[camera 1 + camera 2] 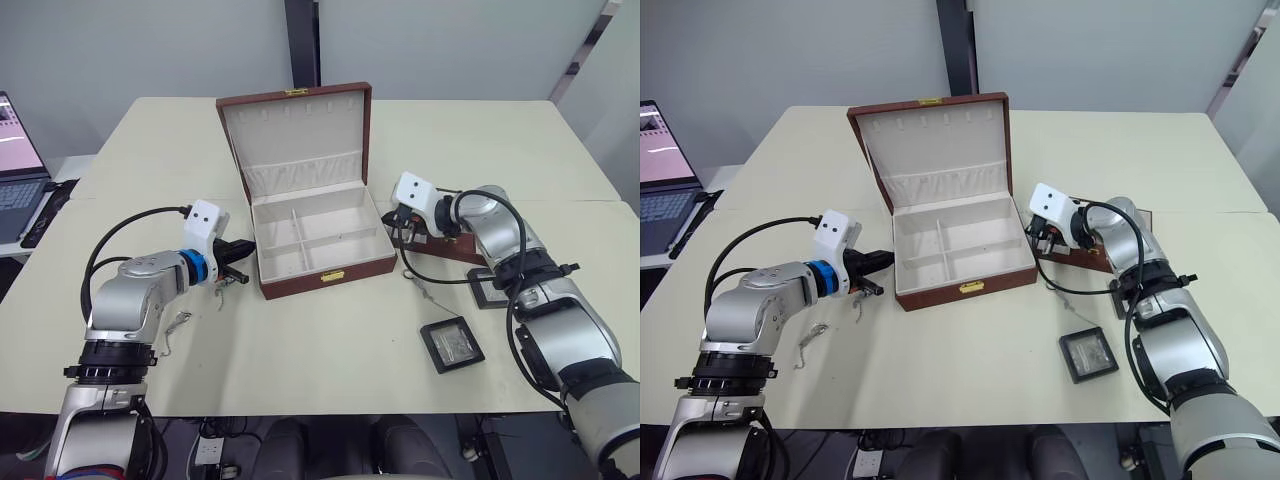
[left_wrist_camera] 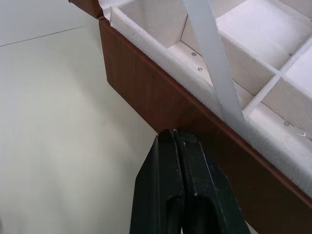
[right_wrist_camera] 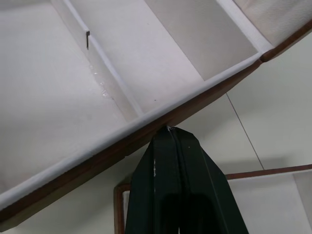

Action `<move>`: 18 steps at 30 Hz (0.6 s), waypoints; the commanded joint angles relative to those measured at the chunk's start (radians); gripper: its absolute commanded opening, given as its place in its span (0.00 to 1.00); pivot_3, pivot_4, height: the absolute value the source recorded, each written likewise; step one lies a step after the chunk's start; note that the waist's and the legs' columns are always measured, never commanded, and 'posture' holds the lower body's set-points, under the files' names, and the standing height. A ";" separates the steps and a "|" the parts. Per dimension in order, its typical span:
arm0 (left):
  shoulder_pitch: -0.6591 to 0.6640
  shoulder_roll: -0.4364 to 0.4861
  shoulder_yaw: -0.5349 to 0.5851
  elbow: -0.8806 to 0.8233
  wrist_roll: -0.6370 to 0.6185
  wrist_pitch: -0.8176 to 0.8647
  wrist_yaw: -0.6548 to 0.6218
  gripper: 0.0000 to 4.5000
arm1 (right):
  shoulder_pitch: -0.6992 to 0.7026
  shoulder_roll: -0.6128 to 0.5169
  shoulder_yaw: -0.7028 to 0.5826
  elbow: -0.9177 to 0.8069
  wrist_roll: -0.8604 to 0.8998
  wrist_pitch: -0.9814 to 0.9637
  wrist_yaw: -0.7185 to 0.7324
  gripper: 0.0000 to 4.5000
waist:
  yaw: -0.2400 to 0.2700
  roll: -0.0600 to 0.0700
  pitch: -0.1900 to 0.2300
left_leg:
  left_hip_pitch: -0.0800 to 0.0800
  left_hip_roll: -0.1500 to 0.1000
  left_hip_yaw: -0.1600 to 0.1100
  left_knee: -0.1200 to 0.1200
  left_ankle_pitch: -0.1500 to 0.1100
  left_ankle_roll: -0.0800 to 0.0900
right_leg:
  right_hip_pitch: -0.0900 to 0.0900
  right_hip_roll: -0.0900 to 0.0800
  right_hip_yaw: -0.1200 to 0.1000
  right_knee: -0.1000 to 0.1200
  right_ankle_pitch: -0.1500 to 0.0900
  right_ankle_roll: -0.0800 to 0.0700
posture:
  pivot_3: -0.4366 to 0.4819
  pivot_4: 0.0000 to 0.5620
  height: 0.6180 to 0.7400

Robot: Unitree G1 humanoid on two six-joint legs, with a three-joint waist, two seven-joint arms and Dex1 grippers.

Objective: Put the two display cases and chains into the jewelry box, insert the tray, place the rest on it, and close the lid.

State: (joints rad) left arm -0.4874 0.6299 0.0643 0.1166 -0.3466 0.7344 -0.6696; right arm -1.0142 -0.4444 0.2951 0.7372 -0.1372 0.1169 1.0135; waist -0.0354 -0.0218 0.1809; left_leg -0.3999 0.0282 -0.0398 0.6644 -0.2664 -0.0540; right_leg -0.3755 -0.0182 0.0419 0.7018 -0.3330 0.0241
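**Both grippers pressed shut at the sides of the open jewelry box**

Left gripper [image 1: 240, 250] sits at the left wall of the jewelry box [image 1: 325, 275], its two black fingers [image 2: 181, 195] pressed together with nothing between them, tips right against the reddish-brown wood. Right gripper [image 1: 1038, 232] is at the opposite, right wall of the box, fingers [image 3: 178, 185] likewise together and holding nothing, tips meeting the box just under its cream rim.

On the pale table [image 1: 320, 350] the box stands near the middle, open, its cream compartments divided by thin partitions. A few clear, shiny specks show inside one compartment beside a divider. The lid [image 1: 295, 135] stands upright behind, cream-lined, with a gathered pocket across its lower part and a row of small hooks above.

The tray [image 1: 1095, 262] lies on the table to the right of the box, mostly covered by the right arm. One display case [image 1: 451, 345] rests near the table's front edge on the right; the second [image 1: 487, 293] lies farther back, partly under the right forearm.

A thin chain [image 1: 178, 322] lies on the table below the left forearm, and another [image 1: 424, 290] runs between the box's front right corner and the cases.
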 commanded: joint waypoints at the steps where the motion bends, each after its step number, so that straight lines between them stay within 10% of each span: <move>1: -0.031 -0.009 -0.019 -0.008 -0.002 -0.004 -0.029 0.00 | 0.010 0.003 -0.005 -0.094 0.025 0.016 0.053 0.00 | 0.000 0.000 0.000 | 0.000 0.000 0.000 0.000 0.000 0.000 | 0.000 0.000 0.000 0.000 0.000 0.000 | 0.48 0.27 1.00; 18: -0.128 -0.056 -0.079 0.091 0.045 -0.034 -0.112 0.00 | 0.164 -0.057 -0.022 -0.402 0.070 0.204 0.130 0.00 | 0.006 0.000 0.000 | 0.000 -0.001 -0.001 0.001 -0.001 0.001 | 0.001 0.000 -0.001 0.000 0.000 0.000 | 0.48 0.27 1.00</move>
State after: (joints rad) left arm -0.5854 0.6021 0.0233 0.2252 -0.2854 0.7284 -0.7405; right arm -0.8467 -0.5231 0.2689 0.3943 -0.0986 0.3226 1.1289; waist -0.0291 -0.0218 0.1808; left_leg -0.3999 0.0269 -0.0414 0.6651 -0.2670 -0.0528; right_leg -0.3742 -0.0182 0.0406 0.7015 -0.3330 0.0241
